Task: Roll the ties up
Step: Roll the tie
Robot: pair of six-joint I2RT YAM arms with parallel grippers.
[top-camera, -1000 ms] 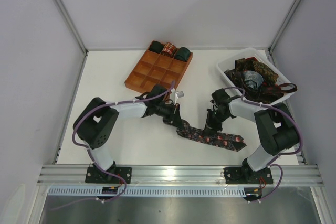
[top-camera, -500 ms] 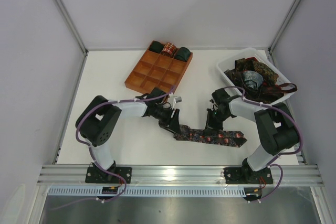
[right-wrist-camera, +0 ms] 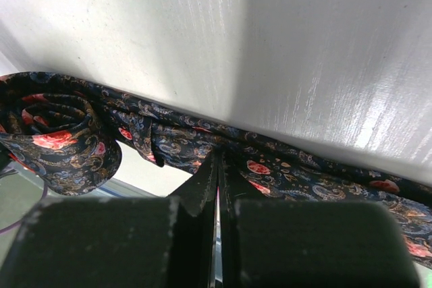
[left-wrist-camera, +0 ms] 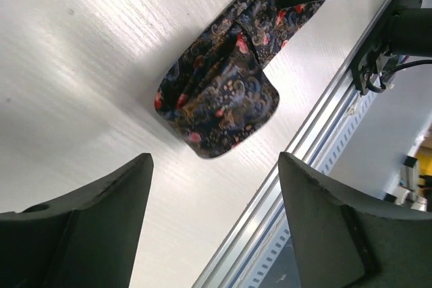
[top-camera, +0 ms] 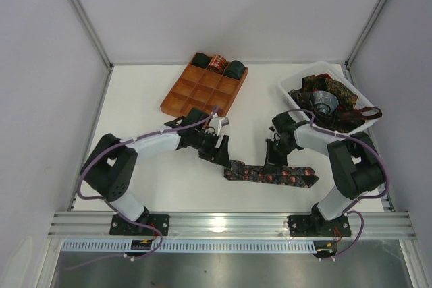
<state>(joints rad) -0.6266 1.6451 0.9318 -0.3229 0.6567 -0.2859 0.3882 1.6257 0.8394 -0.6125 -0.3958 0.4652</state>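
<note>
On the near part of the white table (top-camera: 145,96), the left gripper (top-camera: 217,150) has its fingers spread wide and holds nothing, just left of the folded end of the patterned tie (top-camera: 270,176), which lies flat toward the right, where the clenched right gripper (top-camera: 272,160) touches its middle.

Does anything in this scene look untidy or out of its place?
Yes. The ties are heaped loosely in the white bin at the back right, and one dark strip hangs out over its right rim. Nothing else looks odd.
</note>
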